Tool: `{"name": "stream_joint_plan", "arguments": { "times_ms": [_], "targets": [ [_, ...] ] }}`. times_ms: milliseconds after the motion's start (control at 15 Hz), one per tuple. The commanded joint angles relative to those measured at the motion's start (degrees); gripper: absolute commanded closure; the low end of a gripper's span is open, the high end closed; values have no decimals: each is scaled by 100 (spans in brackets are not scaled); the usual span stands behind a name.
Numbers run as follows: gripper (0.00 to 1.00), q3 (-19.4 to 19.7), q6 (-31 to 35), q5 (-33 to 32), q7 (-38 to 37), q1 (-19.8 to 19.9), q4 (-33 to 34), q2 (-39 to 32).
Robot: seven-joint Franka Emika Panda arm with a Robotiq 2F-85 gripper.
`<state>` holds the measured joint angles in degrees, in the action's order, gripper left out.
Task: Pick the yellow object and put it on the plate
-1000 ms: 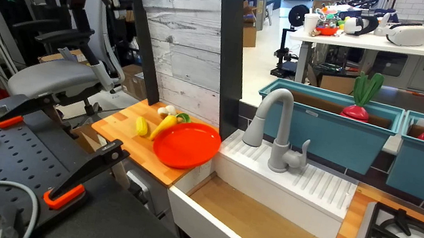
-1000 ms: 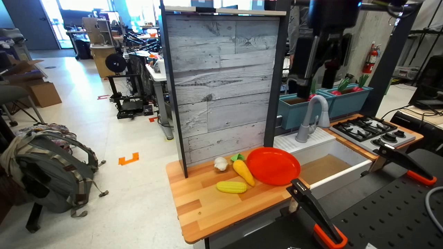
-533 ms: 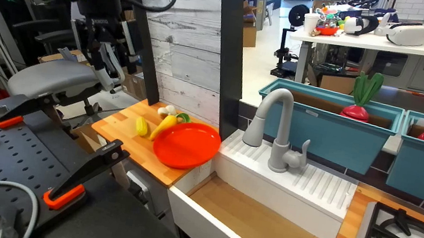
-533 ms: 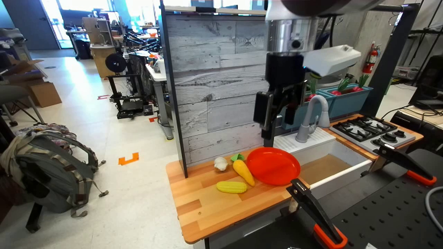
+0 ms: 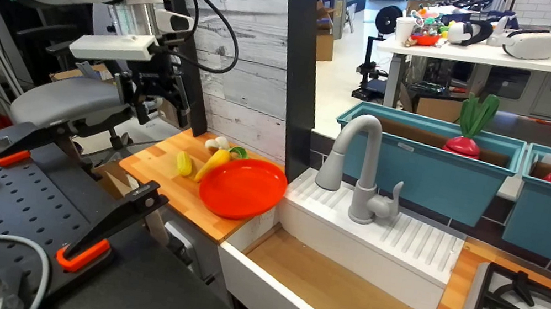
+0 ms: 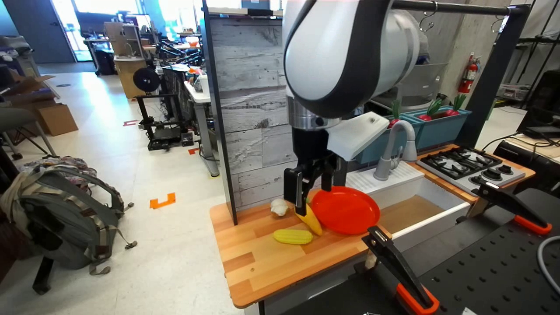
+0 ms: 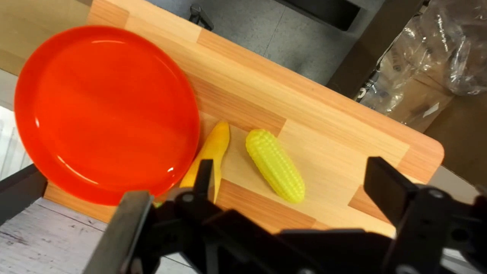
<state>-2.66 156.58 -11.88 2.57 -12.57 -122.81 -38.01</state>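
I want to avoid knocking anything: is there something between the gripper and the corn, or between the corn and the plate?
In the wrist view, nothing visible lies between the open gripper and the corn. Between the corn and the plate lies the orange-yellow vegetable; lifting over it would probably be safest.

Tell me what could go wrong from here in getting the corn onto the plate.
The gripper might catch the orange-yellow vegetable on its way down: in the wrist view, one finger shows across it.

The corn lies at a slant between the open fingers, so it may twist as they close.

That vegetable lies right beside the plate, so a nudge could shift both.
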Motion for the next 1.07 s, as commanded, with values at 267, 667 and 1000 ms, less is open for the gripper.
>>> {"name": "stream_joint_plan", "arguments": {
  "times_ms": [267,667,1000],
  "targets": [
    [0,288,-235,-130,-71,-340,1714,-1549],
    [0,314,-573,-161,-46,-563,2440,-2213],
    [35,335,-1005,-179,-41,-620,2893,-2477]
  ]
}}
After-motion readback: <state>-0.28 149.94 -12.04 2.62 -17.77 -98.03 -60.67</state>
